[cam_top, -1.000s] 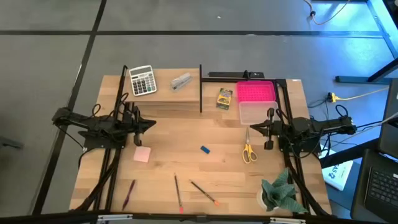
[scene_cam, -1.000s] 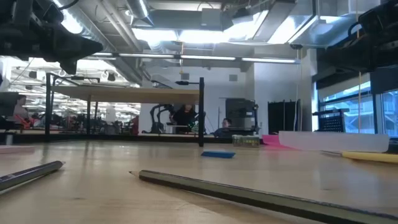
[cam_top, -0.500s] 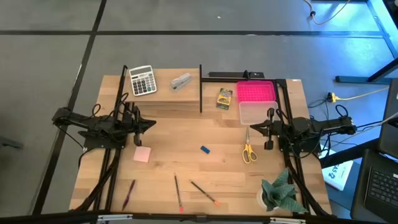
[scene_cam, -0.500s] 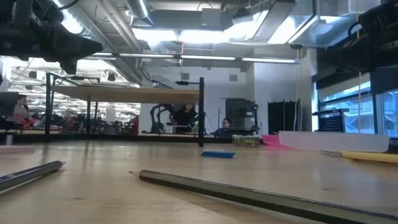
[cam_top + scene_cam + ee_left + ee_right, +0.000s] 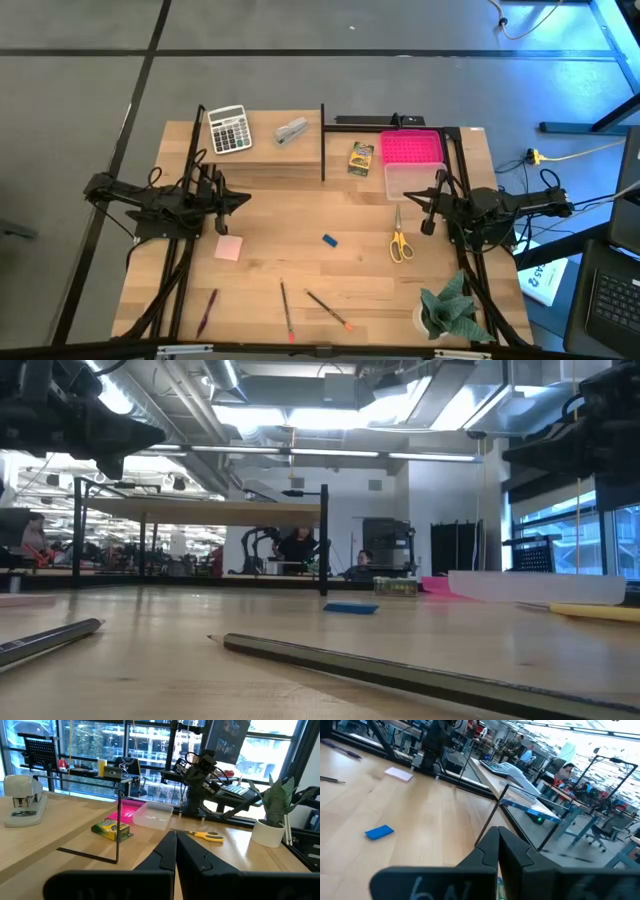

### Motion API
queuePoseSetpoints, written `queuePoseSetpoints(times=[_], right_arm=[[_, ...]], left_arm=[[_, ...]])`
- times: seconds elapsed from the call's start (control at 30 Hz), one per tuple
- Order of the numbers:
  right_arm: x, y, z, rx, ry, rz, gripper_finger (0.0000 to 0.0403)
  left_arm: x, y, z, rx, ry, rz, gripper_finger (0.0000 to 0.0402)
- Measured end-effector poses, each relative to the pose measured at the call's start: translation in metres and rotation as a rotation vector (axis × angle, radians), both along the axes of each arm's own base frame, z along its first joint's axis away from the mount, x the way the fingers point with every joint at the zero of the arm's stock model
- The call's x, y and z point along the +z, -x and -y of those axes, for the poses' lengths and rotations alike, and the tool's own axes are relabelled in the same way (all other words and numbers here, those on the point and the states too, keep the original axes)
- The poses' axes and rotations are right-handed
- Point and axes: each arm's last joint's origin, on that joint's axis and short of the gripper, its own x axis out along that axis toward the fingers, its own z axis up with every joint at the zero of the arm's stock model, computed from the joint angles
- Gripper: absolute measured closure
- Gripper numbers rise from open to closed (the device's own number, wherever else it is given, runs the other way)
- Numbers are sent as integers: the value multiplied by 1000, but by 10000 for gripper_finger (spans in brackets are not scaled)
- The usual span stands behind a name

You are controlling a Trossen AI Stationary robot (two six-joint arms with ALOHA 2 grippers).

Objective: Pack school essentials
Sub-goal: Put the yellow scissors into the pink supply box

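- Pale wooden table top (image 5: 300,215) with a light plank grain.
- Bright pink plastic tray (image 5: 412,148), its floor dotted with a fine grid.
- Clear, milky plastic lid (image 5: 408,180).
- Yellow-green cardboard crayon box (image 5: 361,158) with dark print.
- Yellow-handled scissors (image 5: 400,240) with silver blades.
- Small blue eraser (image 5: 329,240).
- Pale pink square note pad (image 5: 228,248).
- White-grey calculator (image 5: 229,129) with dark keys.
- Small grey stapler (image 5: 291,131).
- Green leafy plant (image 5: 452,310).
- Purple pen (image 5: 208,311).
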Motion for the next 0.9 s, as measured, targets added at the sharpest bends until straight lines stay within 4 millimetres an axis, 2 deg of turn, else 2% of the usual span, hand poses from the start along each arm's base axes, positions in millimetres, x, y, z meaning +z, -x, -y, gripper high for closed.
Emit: queuePoseSetpoints(times=[0.17,0.33,0.5,0.7,0.9], right_arm=[[1,-1,-2,79,-49,23,396],[13,0,-3,128,-226,182,396],[24,2,-4,198,-260,293,396],[37,7,1,63,-326,455,399],[49,11,5,-71,-359,508,401]], left_arm=[[0,0,0,-1,0,1,401],[0,0,0,-1,0,0,401],[0,0,0,0,0,0,401],[0,0,0,0,0,0,401],[0,0,0,0,0,0,401]])
